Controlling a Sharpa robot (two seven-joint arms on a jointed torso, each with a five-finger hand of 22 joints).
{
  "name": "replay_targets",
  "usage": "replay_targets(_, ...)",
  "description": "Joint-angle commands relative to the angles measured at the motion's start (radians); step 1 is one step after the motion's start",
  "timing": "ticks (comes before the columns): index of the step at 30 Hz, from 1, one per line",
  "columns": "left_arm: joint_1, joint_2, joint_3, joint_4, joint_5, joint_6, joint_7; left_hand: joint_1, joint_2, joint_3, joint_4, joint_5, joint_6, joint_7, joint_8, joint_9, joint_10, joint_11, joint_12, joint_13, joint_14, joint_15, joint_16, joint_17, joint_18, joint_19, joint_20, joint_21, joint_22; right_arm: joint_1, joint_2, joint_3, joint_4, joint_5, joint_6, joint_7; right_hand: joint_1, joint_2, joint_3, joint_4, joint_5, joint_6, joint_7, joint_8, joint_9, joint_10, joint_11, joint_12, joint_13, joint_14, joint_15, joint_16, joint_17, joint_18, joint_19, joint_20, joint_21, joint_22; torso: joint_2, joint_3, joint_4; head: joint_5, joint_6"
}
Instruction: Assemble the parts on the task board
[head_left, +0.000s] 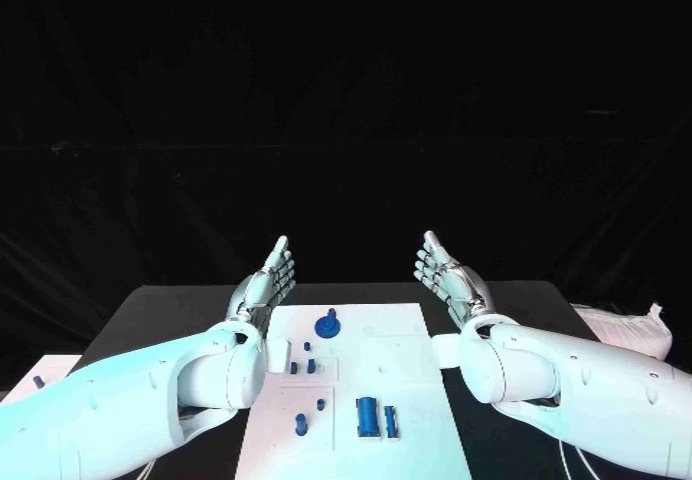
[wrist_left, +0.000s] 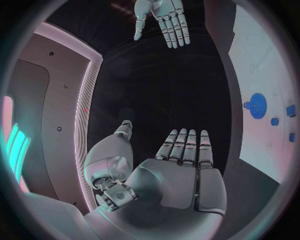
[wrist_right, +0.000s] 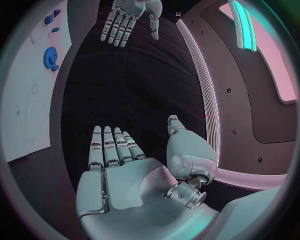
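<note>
The white task board (head_left: 389, 345) lies in the middle of the black table. On it stand a blue gear-like part (head_left: 327, 324), small blue pegs (head_left: 303, 365) and, nearer me, two blue cylinders (head_left: 376, 416) and a small blue piece (head_left: 300, 423). My left hand (head_left: 265, 280) is raised above the board's far left corner, fingers straight and apart, holding nothing. My right hand (head_left: 449, 276) is raised the same way above the far right corner, palm facing the left hand. The left wrist view shows the left hand (wrist_left: 181, 170), the gear (wrist_left: 257, 105) and the right hand (wrist_left: 165, 20); the right wrist view shows the right hand (wrist_right: 119, 165) and the gear (wrist_right: 50, 54).
A white crumpled cloth or bag (head_left: 630, 328) lies at the table's right edge. A white tray (head_left: 36, 378) with a small blue piece sits at the left edge. Black curtain hangs behind the table.
</note>
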Motion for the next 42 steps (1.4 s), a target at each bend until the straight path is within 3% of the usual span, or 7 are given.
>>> replay_targets(1, -0.003, 0.004, 0.003, 0.006, -0.03, -0.101, 0.057, -0.134, 0.001, -0.037, 0.0, -0.006, -0.098, -0.019, -0.007, -0.002, -0.107, -0.008, -0.007, -0.002, -0.096, -0.005, -0.018, -0.006, -0.054, -0.085, -0.053, -0.006, -0.099, -0.001, 0.001, 0.0, 0.002, 0.044, -0.061, 0.055, -0.151, 0.0, -0.049, -0.004, -0.009, -0.093, -0.017, -0.007, -0.009, -0.108, -0.005, -0.007, -0.004, -0.113, -0.001, -0.006, -0.02, -0.05, -0.099, -0.018, -0.055, -0.04, -0.002, 0.0011, 0.0005, 0.0, 0.0)
replay_targets(5, -0.003, 0.005, 0.003, 0.006, -0.03, -0.102, 0.057, -0.185, 0.001, -0.118, 0.0, -0.006, -0.135, -0.019, -0.007, -0.002, -0.148, -0.008, -0.007, -0.002, -0.133, -0.005, -0.018, -0.006, -0.054, -0.118, -0.053, -0.006, -0.099, -0.001, 0.001, 0.0, 0.002, 0.044, -0.061, 0.055, -0.209, 0.0, -0.049, -0.004, -0.009, -0.13, -0.017, -0.007, -0.009, -0.149, -0.005, -0.007, -0.004, -0.156, -0.001, -0.006, -0.02, -0.05, -0.138, -0.018, -0.055, -0.04, -0.002, 0.0011, 0.0005, 0.0, 0.0)
replay_targets(25, -0.003, 0.005, 0.003, 0.006, -0.03, -0.102, 0.057, -0.319, 0.001, -0.118, 0.0, -0.006, -0.233, -0.019, -0.007, -0.002, -0.253, -0.008, -0.007, -0.002, -0.228, -0.005, -0.018, -0.006, -0.054, -0.201, -0.053, -0.006, -0.099, -0.001, 0.001, 0.0, 0.002, 0.044, -0.061, 0.055, -0.362, 0.0, -0.049, -0.004, -0.009, -0.22, -0.017, -0.007, -0.009, -0.257, -0.005, -0.007, -0.004, -0.27, -0.001, -0.006, -0.02, -0.05, -0.237, -0.018, -0.055, -0.04, -0.002, 0.0011, 0.0005, 0.0, 0.0)
replay_targets(26, -0.003, 0.005, 0.003, 0.006, -0.03, -0.102, 0.057, -0.327, 0.001, -0.118, 0.0, -0.006, -0.241, -0.019, -0.007, -0.002, -0.263, -0.008, -0.007, -0.002, -0.235, -0.005, -0.018, -0.006, -0.054, -0.275, -0.053, -0.006, -0.099, -0.001, 0.001, 0.0, 0.002, 0.044, -0.061, 0.055, -0.367, 0.0, -0.049, -0.004, -0.009, -0.225, -0.017, -0.007, -0.009, -0.261, -0.005, -0.007, -0.004, -0.276, -0.001, -0.006, -0.02, -0.05, -0.239, -0.018, -0.055, -0.04, -0.002, 0.0011, 0.0005, 0.0, 0.0)
replay_targets(28, -0.003, 0.005, 0.003, 0.006, -0.03, -0.102, 0.057, -0.432, 0.001, -0.118, 0.0, -0.006, -0.316, -0.019, -0.007, -0.002, -0.344, -0.008, -0.007, -0.002, -0.311, -0.005, -0.018, -0.006, -0.054, -0.275, -0.053, -0.006, -0.099, -0.001, 0.001, 0.0, 0.002, 0.044, -0.061, 0.055, -0.379, 0.0, -0.049, -0.004, -0.009, -0.231, -0.017, -0.007, -0.009, -0.27, -0.005, -0.007, -0.004, -0.284, -0.001, -0.006, -0.02, -0.05, -0.248, -0.018, -0.055, -0.04, -0.002, 0.0011, 0.0005, 0.0, 0.0)
replay_targets(31, -0.003, 0.005, 0.003, 0.006, -0.03, -0.102, 0.057, -0.432, 0.001, -0.118, 0.0, -0.006, -0.316, -0.019, -0.007, -0.002, -0.344, -0.008, -0.007, -0.002, -0.311, -0.005, -0.018, -0.006, -0.054, -0.275, -0.053, -0.006, -0.099, -0.001, 0.001, 0.0, 0.002, 0.044, -0.061, 0.055, -0.489, 0.0, -0.049, -0.004, -0.009, -0.302, -0.017, -0.007, -0.009, -0.348, -0.005, -0.007, -0.004, -0.367, -0.001, -0.006, -0.02, -0.05, -0.321, -0.018, -0.055, -0.04, -0.002, 0.0011, 0.0005, 0.0, 0.0)
replay_targets(42, -0.003, 0.005, 0.003, 0.006, -0.03, -0.102, 0.057, -0.432, 0.001, -0.118, 0.0, -0.006, -0.316, -0.019, -0.007, -0.002, -0.344, -0.008, -0.007, -0.002, -0.311, -0.005, -0.018, -0.006, -0.054, -0.275, -0.053, -0.006, -0.099, -0.001, 0.001, 0.0, 0.002, 0.044, -0.061, 0.055, -0.489, 0.0, -0.049, -0.004, -0.009, -0.302, -0.017, -0.007, -0.009, -0.348, -0.005, -0.007, -0.004, -0.367, -0.001, -0.006, -0.02, -0.05, -0.321, -0.018, -0.055, -0.04, -0.002, 0.0011, 0.0005, 0.0, 0.0)
